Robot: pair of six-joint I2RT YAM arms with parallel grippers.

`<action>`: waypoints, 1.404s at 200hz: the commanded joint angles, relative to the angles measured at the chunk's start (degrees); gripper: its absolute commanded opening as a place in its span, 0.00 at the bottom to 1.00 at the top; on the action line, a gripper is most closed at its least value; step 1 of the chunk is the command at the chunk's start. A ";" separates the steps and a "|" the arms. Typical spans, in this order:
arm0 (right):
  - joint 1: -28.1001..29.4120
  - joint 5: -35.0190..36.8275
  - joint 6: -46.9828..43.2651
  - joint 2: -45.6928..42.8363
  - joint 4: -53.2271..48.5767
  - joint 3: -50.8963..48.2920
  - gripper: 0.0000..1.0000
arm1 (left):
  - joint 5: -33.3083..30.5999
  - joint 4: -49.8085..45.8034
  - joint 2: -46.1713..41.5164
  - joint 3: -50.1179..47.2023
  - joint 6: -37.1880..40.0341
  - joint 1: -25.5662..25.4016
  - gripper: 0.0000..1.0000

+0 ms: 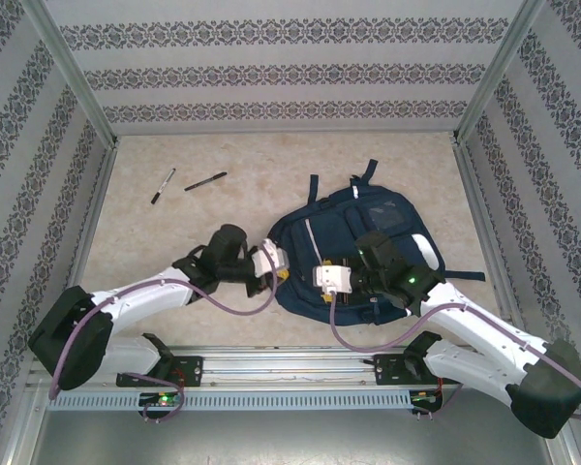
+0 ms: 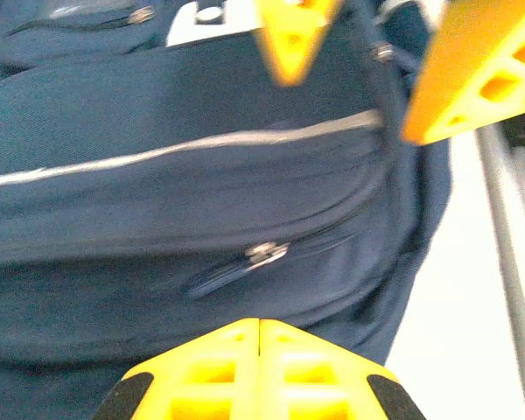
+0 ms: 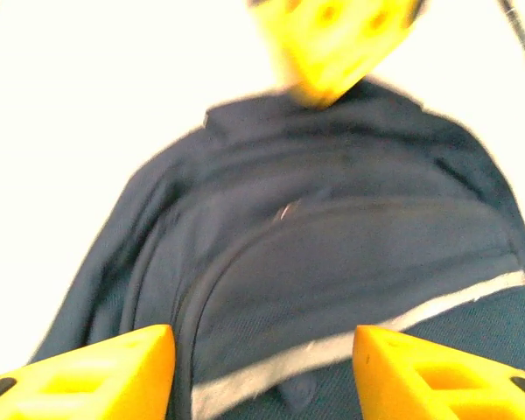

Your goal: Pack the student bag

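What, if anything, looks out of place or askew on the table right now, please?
Nothing looks spilled or damaged. The student bag lies flat at an angle to the edges of the table, straps splayed. A pen and a second pen lie loose on the table, well apart from the bag, toward the far left.

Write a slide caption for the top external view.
Left gripper, shut, and right gripper, open, face each other over the student bag; two pens lie farther back on the table.

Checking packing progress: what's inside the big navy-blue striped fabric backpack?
The navy-blue fabric backpack looks zipped, so fabric hides any contents. A dark pen and a light-bodied pen lie outside on the beige tabletop.
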 commanded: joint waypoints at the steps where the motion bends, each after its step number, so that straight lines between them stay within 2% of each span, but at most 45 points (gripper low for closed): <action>1: 2.53 -2.04 9.32 0.15 4.71 1.93 0.57 | 2.92 5.09 0.14 -0.77 -2.13 -2.10 0.09; 6: 2.84 -0.26 9.14 0.44 4.98 1.67 0.57 | 2.81 4.67 0.11 -0.79 -1.66 -2.21 0.14; 11: 3.07 1.00 8.82 0.67 5.13 1.29 0.57 | 2.07 4.11 0.09 -0.82 -1.17 -2.30 0.29; 17: 3.20 2.48 8.23 1.30 5.07 0.96 0.57 | 0.72 3.49 0.05 -0.77 -0.62 -2.39 0.39; 29: 3.40 4.56 7.51 2.39 5.29 0.50 0.57 | -0.65 1.31 0.10 -0.19 1.92 -2.40 0.44; 66: 4.54 7.59 10.25 5.77 9.89 -0.92 0.58 | -3.12 0.26 1.48 0.62 8.96 -2.33 0.46; 95: 7.73 10.67 7.48 9.56 6.32 -0.25 0.58 | -2.44 0.53 3.74 1.59 11.24 -1.87 0.47; 122: 8.35 12.24 5.65 11.03 4.26 -0.23 0.56 | -1.15 0.16 5.73 3.15 12.28 -1.54 0.47; 137: 8.35 15.92 4.16 11.49 4.20 -0.41 0.45 | -0.56 -0.25 6.60 3.87 12.97 -1.35 0.47; 156: 8.34 20.60 2.51 11.88 3.79 -0.16 0.22 | 0.25 -0.03 7.42 4.38 13.47 -0.74 0.48; 178: 8.66 21.25 -3.01 11.25 0.16 0.42 0.00 | 2.64 1.18 7.96 4.85 12.89 0.19 0.48; 212: 8.14 17.01 -11.36 4.18 -0.33 -0.68 0.00 | 7.34 3.62 8.57 5.83 12.16 1.98 0.50; 236: 6.65 11.97 -16.89 -2.03 0.55 -1.73 0.00 | 10.18 -0.68 9.89 8.95 16.10 2.32 0.52; 258: 4.26 8.63 -16.64 -5.55 1.68 -2.09 0.00 | 11.45 -4.75 12.55 12.34 18.04 2.30 0.51; 281: 2.77 6.39 -15.60 -7.02 0.93 -2.08 0.00 | 11.55 -2.33 14.08 13.43 16.04 2.27 0.51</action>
